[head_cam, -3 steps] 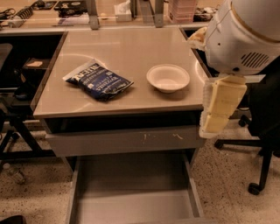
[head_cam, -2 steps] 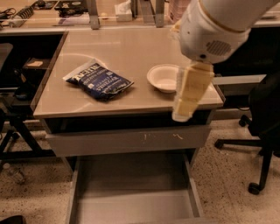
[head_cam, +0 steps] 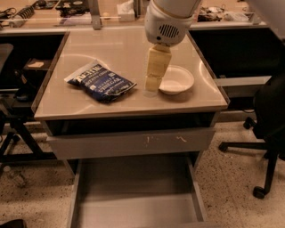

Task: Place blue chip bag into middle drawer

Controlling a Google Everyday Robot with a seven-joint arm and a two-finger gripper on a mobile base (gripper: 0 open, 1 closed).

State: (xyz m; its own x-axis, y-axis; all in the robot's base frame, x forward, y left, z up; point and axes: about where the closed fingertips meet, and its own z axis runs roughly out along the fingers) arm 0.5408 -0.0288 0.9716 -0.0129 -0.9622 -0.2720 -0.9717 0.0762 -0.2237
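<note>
The blue chip bag (head_cam: 101, 82) lies flat on the left half of the beige desk top (head_cam: 120, 49), its white band toward the back left. The middle drawer (head_cam: 133, 196) is pulled out below the desk, open, its flat grey floor bare. My gripper (head_cam: 152, 85) hangs from the white arm above the desk middle, just left of the white bowl (head_cam: 176, 79) and to the right of the bag, a short gap away from it. It holds nothing that I can see.
A grey drawer front with pale scratches (head_cam: 133, 142) sits closed above the open drawer. A black office chair (head_cam: 267, 116) stands at the right. Black chair legs (head_cam: 13, 133) stand at the left. Clutter lies on the back bench (head_cam: 124, 9).
The arm has swung left from beyond the desk's right edge to above the desk middle, crossing the bowl toward the bag. The bag, bowl and drawer have not moved.
</note>
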